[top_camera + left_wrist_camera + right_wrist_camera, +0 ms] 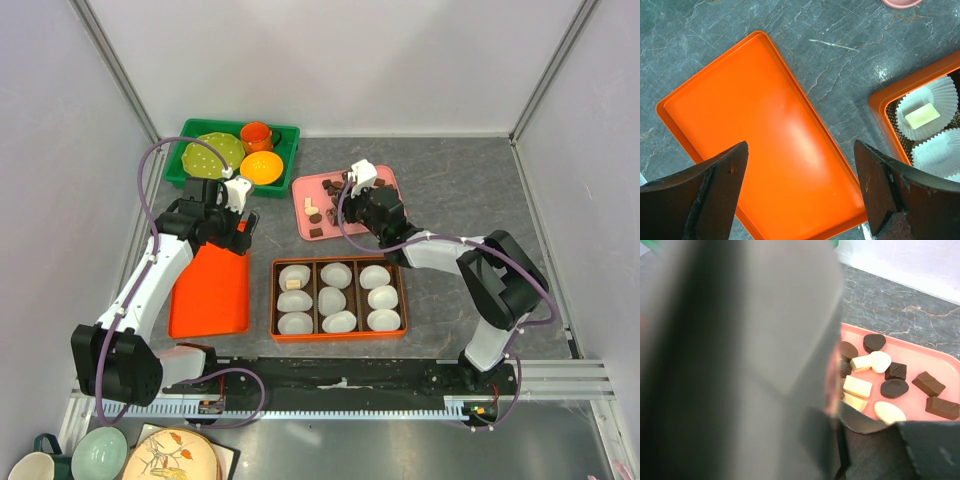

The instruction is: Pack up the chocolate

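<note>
Most of the chocolate [894, 388] is in a loose pile on the pink tray [920, 357], at the far side of the table [450, 180], a bit right of centre. It's dark, reddish-brown and cream bits all mixed together. One cream piece [921, 116] sits in a white paper cup [940, 95], the far-left one in the orange box [340, 338], which is just on the near side of the pink tray.

The right claw [350, 188] is down over the pile on the pink tray. Its wrist cam is mostly blocked by one big blurry finger, so honestly I can't tell if it's spread or pinching a piece.

The left claw [800, 155] hangs above the flat orange tray [765, 125], just left of the box, with its fingers spread wide and nothing between them.
</note>
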Available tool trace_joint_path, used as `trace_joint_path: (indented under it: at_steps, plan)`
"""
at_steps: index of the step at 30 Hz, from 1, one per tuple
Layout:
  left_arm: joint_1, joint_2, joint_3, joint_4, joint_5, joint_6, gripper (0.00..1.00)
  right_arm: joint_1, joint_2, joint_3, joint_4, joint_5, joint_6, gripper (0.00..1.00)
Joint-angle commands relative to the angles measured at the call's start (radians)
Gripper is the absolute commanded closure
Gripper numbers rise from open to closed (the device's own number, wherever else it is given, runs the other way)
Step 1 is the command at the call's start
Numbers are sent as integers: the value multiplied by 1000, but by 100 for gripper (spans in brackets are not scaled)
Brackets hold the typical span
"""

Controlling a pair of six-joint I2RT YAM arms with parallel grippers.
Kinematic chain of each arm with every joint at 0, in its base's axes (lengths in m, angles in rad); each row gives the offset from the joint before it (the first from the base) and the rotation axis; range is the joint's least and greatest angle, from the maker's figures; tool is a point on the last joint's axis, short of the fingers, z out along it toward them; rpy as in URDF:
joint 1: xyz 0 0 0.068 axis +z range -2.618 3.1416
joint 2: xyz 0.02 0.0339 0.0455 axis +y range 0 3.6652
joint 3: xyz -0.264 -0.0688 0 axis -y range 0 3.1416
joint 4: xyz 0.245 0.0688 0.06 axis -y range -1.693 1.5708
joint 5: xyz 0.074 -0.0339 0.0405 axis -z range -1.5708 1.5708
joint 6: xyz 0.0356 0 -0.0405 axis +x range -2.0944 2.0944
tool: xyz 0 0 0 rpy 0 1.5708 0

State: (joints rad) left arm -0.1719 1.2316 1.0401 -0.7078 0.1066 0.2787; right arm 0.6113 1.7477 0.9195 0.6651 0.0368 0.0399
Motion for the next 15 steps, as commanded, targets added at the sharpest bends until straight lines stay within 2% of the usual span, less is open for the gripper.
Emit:
trace_joint_path:
  at_steps: [1,8,15]
  plan:
    - [6,-23,-9,22,-4,34,7,2,9,44,-4,-34,-6,58]
    - [6,-23,-5,22,7,30,7,11,-56,28,-33,-34,-23,70]
    - [6,-30,-3,11,8,25,7,79,-201,47,-91,-2,-100,75]
